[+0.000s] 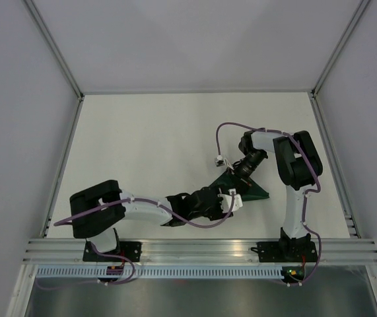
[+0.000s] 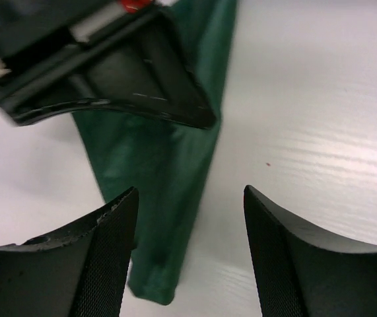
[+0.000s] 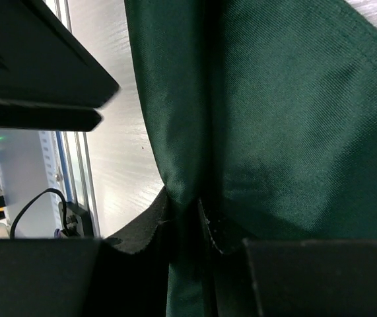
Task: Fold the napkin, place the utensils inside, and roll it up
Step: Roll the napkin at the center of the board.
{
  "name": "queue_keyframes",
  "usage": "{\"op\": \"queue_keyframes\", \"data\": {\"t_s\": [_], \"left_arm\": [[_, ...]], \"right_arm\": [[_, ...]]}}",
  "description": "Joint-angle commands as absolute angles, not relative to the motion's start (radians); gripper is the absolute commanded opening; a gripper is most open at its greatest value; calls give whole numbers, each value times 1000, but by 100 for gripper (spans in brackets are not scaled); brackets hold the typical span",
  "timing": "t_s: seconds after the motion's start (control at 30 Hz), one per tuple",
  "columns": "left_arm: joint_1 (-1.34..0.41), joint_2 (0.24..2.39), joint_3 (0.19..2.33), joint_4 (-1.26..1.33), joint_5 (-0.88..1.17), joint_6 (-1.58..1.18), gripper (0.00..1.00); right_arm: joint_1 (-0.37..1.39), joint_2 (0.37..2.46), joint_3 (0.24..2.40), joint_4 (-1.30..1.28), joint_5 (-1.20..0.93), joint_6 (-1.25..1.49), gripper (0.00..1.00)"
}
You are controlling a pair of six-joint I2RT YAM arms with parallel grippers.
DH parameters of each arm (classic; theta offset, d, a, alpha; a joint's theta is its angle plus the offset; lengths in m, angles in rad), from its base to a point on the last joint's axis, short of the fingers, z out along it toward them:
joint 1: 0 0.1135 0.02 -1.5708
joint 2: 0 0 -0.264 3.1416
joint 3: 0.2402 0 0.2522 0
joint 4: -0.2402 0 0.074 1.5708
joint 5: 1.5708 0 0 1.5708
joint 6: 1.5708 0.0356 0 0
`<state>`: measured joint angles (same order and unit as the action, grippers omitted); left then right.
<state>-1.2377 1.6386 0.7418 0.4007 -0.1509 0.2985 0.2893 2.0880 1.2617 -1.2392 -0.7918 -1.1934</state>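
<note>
Folding stage. The napkin (image 1: pixel 254 190) lies on the table (image 1: pixel 175 132) between the two arms, spread in a broad, partly raised triangle. My right gripper (image 3: pixel 187 221) is clenched on a ridge of cloth at the napkin's far side, with fabric draping to either side of its fingers. My left gripper (image 2: pixel 188 244) hovers over the napkin's near end, jaws apart and empty, and the cloth runs below the gap. No utensils are in view. I judge the fold unfinished. The next move calls for the left gripper to pin or take the near end and the right to let go of its pinch.
</note>
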Motion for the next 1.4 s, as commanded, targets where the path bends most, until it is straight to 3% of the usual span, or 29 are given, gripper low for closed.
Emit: {"op": "queue_keyframes", "data": {"t_s": [0.0, 0.23, 0.47, 0.57, 0.7, 0.8, 0.9, 1.1, 1.17, 1.23, 1.37], "left_arm": [[-1281, 1706, 791, 462, -209, 517, 70], [-1287, 1821, 813, 567, -261, 612, 71], [-1281, 1888, 844, 496, -221, 598, 67], [-1267, 1893, 857, 427, -183, 559, 55], [-1255, 1899, 873, 361, -149, 509, 24], [-1244, 1913, 894, 304, -123, 474, 10], [-1235, 1928, 937, 214, -89, 431, 2], [-1223, 1927, 966, 143, -35, 327, 2], [-1221, 1928, 966, 130, -20, 299, 2], [-1221, 1934, 973, 114, -12, 287, 2], [-1212, 1937, 974, 98, 24, 256, 2]], "right_arm": [[290, 2141, 1270, -1144, -739, -1232, 20], [290, 2154, 1272, -1140, -745, -1224, 20], [290, 2158, 1272, -1140, -744, -1218, 20], [290, 2157, 1272, -1138, -745, -1218, 20], [291, 2158, 1272, -1135, -744, -1215, 20], [290, 2152, 1266, -1131, -744, -1212, 21], [290, 2122, 1249, -1103, -732, -1186, 28], [282, 1988, 1197, -982, -699, -1109, 51], [266, 1956, 1209, -980, -701, -1092, 65], [249, 1939, 1221, -989, -701, -1088, 70], [177, 1892, 1267, -1022, -733, -1080, 71]]}}
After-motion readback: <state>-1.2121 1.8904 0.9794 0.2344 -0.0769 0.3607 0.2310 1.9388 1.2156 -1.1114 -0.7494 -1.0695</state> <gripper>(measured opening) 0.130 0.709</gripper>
